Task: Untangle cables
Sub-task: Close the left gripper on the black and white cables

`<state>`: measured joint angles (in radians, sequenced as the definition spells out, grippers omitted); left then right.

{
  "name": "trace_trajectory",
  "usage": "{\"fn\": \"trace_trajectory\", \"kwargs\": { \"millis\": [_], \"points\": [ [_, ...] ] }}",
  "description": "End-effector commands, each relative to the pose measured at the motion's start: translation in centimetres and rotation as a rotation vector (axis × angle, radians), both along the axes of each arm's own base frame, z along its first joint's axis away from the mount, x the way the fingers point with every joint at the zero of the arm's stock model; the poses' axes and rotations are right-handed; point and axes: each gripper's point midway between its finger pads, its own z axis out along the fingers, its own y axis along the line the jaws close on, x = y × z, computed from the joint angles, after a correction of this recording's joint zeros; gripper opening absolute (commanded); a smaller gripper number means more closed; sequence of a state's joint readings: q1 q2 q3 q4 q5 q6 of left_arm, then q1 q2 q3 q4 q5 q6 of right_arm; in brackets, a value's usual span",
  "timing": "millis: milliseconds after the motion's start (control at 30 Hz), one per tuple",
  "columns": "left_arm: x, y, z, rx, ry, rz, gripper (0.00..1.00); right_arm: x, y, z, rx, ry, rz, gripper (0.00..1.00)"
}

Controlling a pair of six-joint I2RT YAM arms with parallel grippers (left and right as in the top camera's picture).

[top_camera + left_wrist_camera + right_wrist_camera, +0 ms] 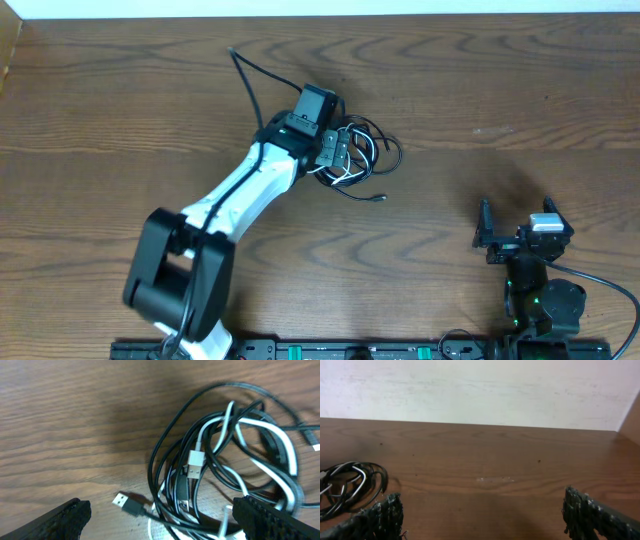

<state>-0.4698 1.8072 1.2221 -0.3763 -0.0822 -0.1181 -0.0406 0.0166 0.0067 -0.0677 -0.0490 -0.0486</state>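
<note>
Overhead, the left gripper hangs over the cables, a knot of black cords and one white heaped on the wooden table just right of centre, with one black strand trailing toward the near right. Close here and you risk pinching several loops at once. The left wrist view shows black and white cords crossing thickly between the spread fingers, so a lift would likely drag the whole bundle and tighten the knot rather than free one cord. The loose USB plug, lying near the left finger, could also snag. Your left arm reaches diagonally from its near-left base out across the table, wrist tipped downward, jaws fully parted and holding nothing. To the right, well apart from the tangle, your right gripper sits low near its base, aimed at the far wall. Its fingers are likewise spread wide and empty, and the bundle shows only at the left edge of its view.
</note>
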Motion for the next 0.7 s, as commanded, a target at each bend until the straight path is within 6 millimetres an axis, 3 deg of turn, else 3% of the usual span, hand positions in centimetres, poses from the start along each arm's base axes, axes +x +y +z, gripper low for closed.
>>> {"fn": "trace_trajectory", "kwargs": {
  "millis": [0, 233, 400, 467, 633, 667],
  "points": [
    [0.3, 0.3, -2.9, 0.075, 0.035, -0.058, 0.98, 0.0, 0.2, 0.0, -0.012, -0.004, 0.009, 0.99],
    [1.5, 1.2, -5.8, 0.081, 0.049, -0.029, 0.98, 0.0, 0.2, 0.0, -0.012, -0.004, 0.009, 0.99],
    [0.9, 1.1, -8.1, 0.085, 0.101, -0.039, 0.97, 0.0, 0.2, 0.0, -0.012, -0.004, 0.008, 0.99],
    [0.6, 1.2, -9.0, 0.095, 0.122, -0.04, 0.75, 0.0, 0.2, 0.0, -0.012, -0.004, 0.008, 0.99],
    [0.6, 1.3, -9.1, 0.096, 0.125, -0.04, 0.49, 0.0, 0.2, 0.0, -0.012, -0.004, 0.009, 0.99],
    [0.6, 1.3, -9.1, 0.096, 0.125, -0.039, 0.33, 0.0, 0.2, 0.0, -0.012, -0.004, 0.008, 0.99]
  ]
}}
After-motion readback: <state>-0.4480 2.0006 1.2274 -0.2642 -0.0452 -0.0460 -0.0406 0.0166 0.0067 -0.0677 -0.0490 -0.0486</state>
